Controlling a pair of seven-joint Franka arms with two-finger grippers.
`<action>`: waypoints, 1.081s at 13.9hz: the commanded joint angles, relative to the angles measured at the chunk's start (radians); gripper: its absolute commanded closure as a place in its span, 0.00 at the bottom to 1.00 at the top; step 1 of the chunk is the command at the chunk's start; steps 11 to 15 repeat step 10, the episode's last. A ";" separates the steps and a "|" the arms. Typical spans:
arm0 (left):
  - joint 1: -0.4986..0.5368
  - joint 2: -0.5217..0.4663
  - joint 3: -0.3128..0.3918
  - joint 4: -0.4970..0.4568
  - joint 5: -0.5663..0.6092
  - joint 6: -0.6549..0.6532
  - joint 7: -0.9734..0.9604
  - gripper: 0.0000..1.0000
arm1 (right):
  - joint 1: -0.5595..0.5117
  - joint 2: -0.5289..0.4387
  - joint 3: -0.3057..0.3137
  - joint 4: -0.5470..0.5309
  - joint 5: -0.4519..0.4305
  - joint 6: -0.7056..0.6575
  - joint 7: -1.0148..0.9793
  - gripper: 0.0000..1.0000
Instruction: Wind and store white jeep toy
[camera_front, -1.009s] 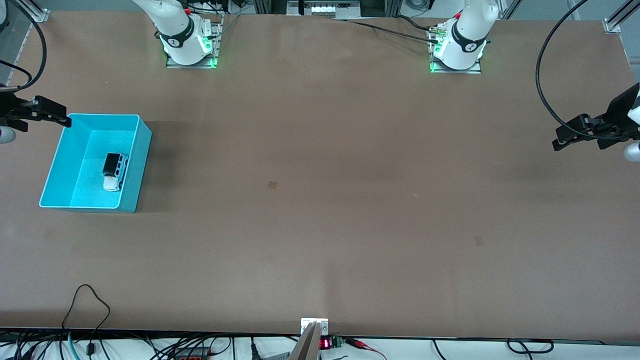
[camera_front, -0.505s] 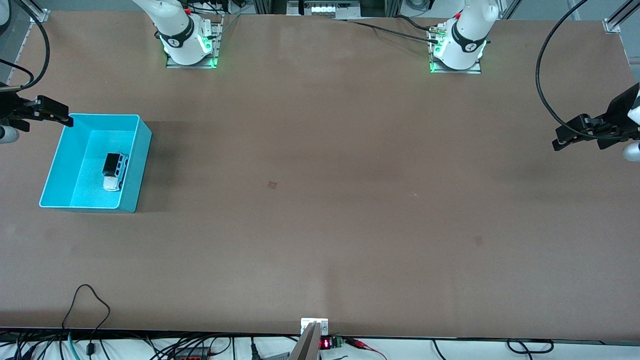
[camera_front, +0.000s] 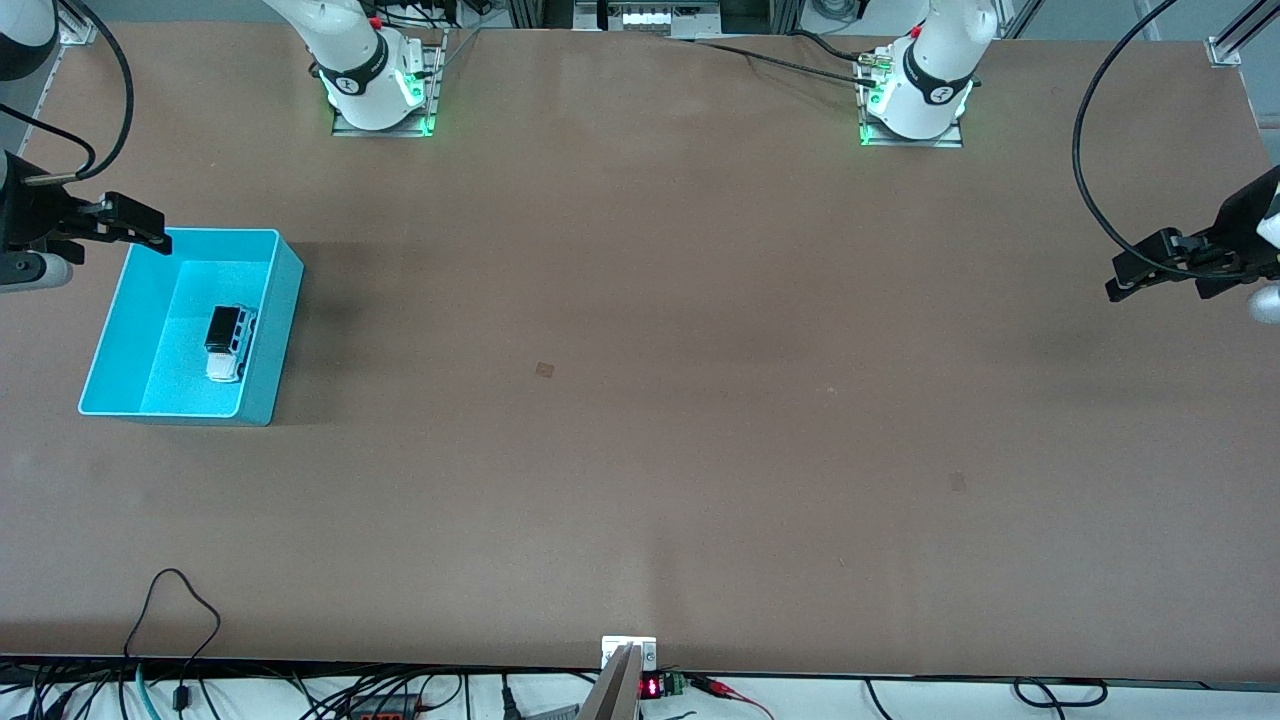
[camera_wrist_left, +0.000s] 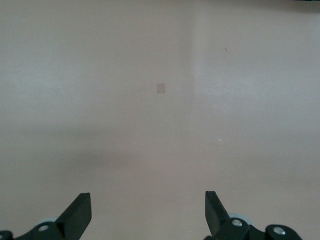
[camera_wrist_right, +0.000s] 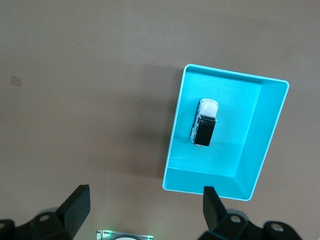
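Both claws gape empty: your right claw hangs over the turquoise bin's corner, white jeep toy inside; left claw waits over bare table.

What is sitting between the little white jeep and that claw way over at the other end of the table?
Apart from the turquoise bin wall around the white jeep toy, only bare brown table stretches to the open left claw, as the front view shows.

Robotics lab; bolted arm bases; cables along table
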 joint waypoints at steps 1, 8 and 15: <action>0.009 -0.024 -0.002 -0.019 -0.016 -0.004 0.021 0.00 | 0.001 -0.031 -0.002 -0.025 -0.011 -0.004 0.010 0.00; 0.009 -0.024 -0.001 -0.019 -0.016 -0.004 0.021 0.00 | -0.003 -0.026 -0.005 -0.021 -0.011 0.004 0.010 0.00; 0.009 -0.024 -0.002 -0.019 -0.016 -0.004 0.021 0.00 | -0.003 -0.026 -0.005 -0.021 -0.011 0.004 0.011 0.00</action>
